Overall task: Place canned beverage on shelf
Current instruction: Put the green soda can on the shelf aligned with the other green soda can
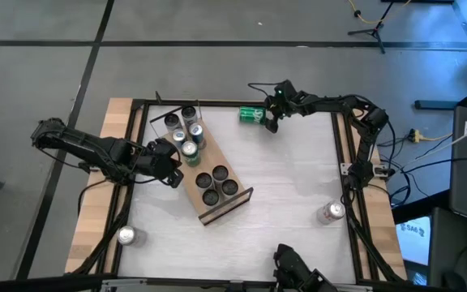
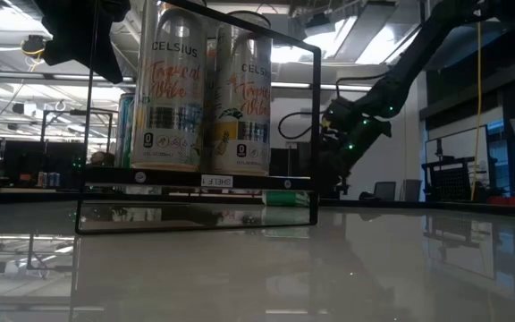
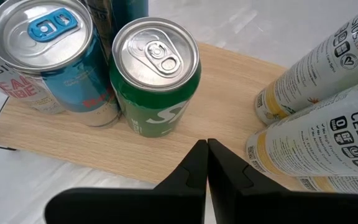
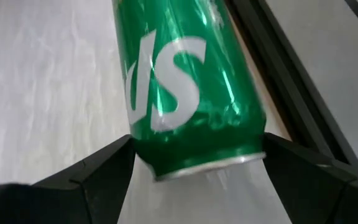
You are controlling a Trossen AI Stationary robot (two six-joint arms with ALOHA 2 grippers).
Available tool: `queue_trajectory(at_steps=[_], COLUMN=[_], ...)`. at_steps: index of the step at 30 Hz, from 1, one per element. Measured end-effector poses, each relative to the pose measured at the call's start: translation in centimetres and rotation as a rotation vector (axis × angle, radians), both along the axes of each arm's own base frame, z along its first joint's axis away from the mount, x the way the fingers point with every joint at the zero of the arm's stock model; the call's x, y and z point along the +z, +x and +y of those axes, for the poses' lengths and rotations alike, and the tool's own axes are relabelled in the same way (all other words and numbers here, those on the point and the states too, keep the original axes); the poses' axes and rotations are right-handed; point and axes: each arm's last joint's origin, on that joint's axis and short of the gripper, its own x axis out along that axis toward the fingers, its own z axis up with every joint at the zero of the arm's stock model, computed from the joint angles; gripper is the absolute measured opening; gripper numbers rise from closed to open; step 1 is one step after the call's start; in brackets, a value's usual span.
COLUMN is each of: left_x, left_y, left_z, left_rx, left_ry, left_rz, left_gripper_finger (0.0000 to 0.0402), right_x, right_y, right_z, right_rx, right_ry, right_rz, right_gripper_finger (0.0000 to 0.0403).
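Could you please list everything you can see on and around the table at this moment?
shelf: one, light wood with dark edges, lying slantwise left of the table's middle.
cans on the shelf: several upright at each end, among them green, blue and pale.
green can: one, on its side at the far edge.
silver cans: two, upright, one at each near corner.
left gripper: shut, empty, beside the shelf.
right gripper: fingers on either side of the green can.

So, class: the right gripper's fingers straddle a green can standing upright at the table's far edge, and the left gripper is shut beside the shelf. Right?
Not quite: the green can lies on its side, as the high view shows. The right gripper does straddle it; the left gripper is shut beside the shelf.
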Motion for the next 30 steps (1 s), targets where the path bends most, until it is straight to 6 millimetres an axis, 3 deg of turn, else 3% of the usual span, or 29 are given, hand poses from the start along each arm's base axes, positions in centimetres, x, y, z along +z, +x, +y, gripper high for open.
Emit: queue_trajectory(at_steps=[19, 30], left_x=[0.0, 0.0], left_y=[0.0, 0.0], left_z=[0.0, 0.0], left_rx=[0.001, 0.001], left_ry=[0.000, 0.000], left_rz=[-0.001, -0.001], left_gripper_finger=[0.0000, 0.0000], right_x=[0.1, -1.2], right_y=[0.2, 2.0], right_z=[0.2, 1.9], right_rx=[0.079, 0.149], right_ry=[0.036, 0.009], right_rz=[-0.060, -0.006], right_gripper_finger=[0.0340, 0.0330])
